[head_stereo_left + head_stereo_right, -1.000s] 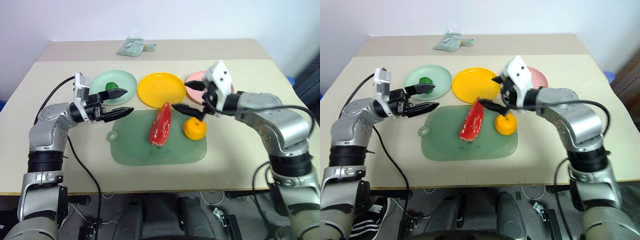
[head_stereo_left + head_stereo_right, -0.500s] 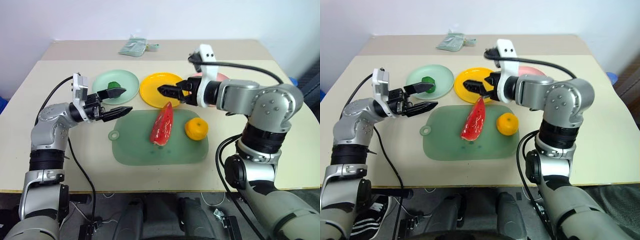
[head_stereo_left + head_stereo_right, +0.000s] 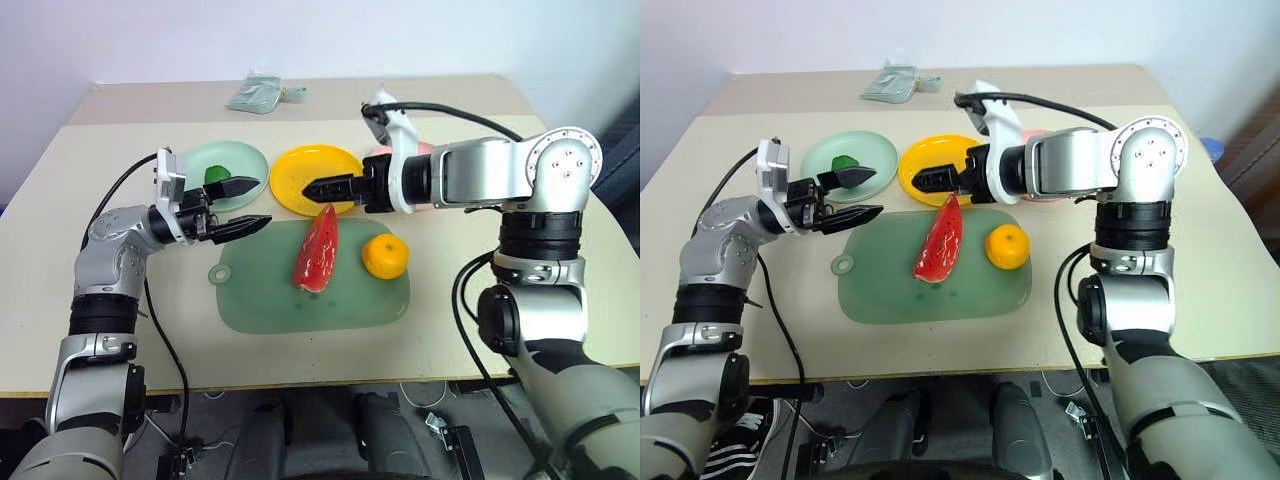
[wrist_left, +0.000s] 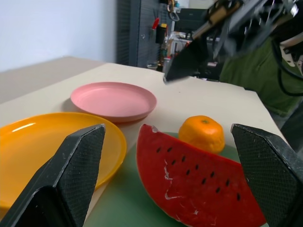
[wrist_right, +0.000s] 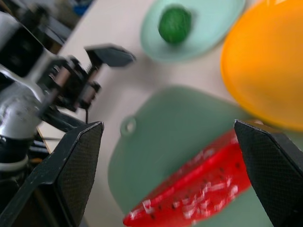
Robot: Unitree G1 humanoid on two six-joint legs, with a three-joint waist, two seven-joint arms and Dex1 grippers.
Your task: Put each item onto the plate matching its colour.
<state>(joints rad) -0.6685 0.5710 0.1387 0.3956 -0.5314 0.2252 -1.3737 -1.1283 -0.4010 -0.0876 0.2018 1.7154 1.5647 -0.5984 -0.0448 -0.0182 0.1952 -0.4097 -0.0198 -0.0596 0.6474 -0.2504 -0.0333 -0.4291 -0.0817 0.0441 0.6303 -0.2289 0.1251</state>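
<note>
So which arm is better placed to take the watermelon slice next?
Right, probably. The right gripper hangs open just above the watermelon slice's tip, near the yellow plate; the left gripper sits off the cutting board's corner.

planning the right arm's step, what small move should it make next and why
Probably lower the open right end effector onto the red slice lying on the cutting board. It hangs just above the slice's tip, empty. The green vegetable already sits on the mint plate, while the pink plate is bare.
</note>
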